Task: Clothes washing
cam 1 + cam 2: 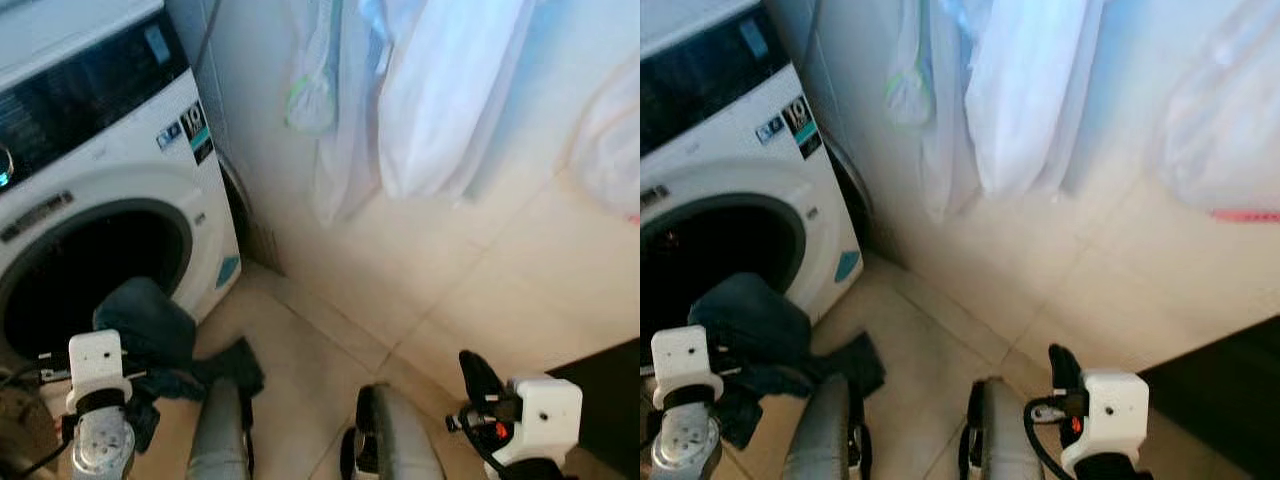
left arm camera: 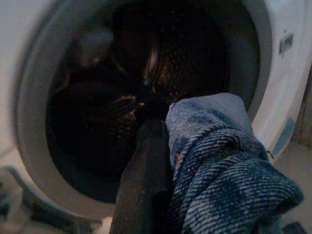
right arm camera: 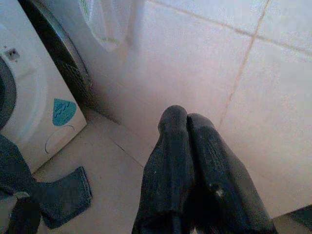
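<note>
Pale tiles cover the floor (image 1: 330, 330) and the wall (image 1: 500, 270) of a small laundry corner. From the left eye, a white washer (image 1: 110, 150) stands at the robot's left with its round opening dark. White cloths (image 1: 440, 90) hang against the wall above, and a mesh bag (image 1: 312, 70) hangs beside them. Jeans (image 1: 150, 325) bulge in front of the washer's mouth at its lower rim, one dark end trailing onto the floor. The left gripper (image 1: 115, 385) sits low under that bundle, its white wrist block just below the denim. The right gripper (image 1: 478, 378) is held up over bare floor, well apart from the washer.

The right eye gives the same corner, and at its right edge a pink strip (image 1: 1245, 215) on a pale hanging cloth.

The left wrist view looks straight into the drum (image 2: 146, 83), where perforated metal glints in the dark. One black finger (image 2: 146, 180) lies against the jeans, pinching the blue denim fold, which sits at the door ring and just outside the drum.

The right wrist view has the two black fingers (image 3: 175, 170) pressed together, holding nothing, pointing at the wall tiles. It also catches a blue sticker (image 3: 63, 112) on the washer's lower front and the jeans' leg end lying flat on the floor.
</note>
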Robot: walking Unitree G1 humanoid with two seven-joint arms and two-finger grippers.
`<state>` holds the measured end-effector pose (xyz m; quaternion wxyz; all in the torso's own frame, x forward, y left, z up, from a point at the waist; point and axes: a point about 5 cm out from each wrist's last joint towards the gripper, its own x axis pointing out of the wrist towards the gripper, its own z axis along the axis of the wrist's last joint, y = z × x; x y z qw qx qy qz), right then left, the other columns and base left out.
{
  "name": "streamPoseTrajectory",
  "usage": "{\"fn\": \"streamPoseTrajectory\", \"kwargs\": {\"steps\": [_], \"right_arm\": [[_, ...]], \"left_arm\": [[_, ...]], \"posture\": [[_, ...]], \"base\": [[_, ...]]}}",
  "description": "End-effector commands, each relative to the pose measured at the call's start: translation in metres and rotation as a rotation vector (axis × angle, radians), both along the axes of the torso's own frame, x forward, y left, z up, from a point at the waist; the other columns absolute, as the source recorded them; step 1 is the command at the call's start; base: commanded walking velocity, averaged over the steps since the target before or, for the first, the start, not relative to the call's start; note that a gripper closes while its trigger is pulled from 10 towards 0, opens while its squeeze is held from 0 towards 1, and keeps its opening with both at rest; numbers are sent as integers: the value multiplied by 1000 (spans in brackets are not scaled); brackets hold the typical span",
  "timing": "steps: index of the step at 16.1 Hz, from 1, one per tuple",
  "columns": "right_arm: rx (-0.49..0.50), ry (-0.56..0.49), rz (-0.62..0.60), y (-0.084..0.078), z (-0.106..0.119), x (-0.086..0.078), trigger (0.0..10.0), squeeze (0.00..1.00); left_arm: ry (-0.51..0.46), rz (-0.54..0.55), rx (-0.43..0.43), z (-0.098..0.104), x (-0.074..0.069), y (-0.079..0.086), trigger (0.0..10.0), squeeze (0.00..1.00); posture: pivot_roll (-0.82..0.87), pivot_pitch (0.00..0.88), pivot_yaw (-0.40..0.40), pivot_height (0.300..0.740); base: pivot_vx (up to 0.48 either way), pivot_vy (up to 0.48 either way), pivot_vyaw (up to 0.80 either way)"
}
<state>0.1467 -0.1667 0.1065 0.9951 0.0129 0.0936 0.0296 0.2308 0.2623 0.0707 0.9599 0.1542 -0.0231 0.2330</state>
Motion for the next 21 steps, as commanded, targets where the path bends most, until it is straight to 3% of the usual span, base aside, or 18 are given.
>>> {"fn": "streamPoseTrajectory", "kwargs": {"steps": [1,15,21], "right_arm": [[-5,15,-7,-3,-2,-3,10000,0],[-7,17,6,-3,-3,-5,10000,0],[-5,25,14,-3,-6,-6,10000,0]], "left_arm": [[-13,17,15,2,-2,3,10000,0],[-7,1,1,1,2,-1,10000,0],[-23,11,9,6,6,6,10000,0]], "posture": [[-25,268,-43,570],[-35,224,-34,570],[-35,196,-29,570]], "base": [[0,0,0],[0,0,0],[0,0,0]]}}
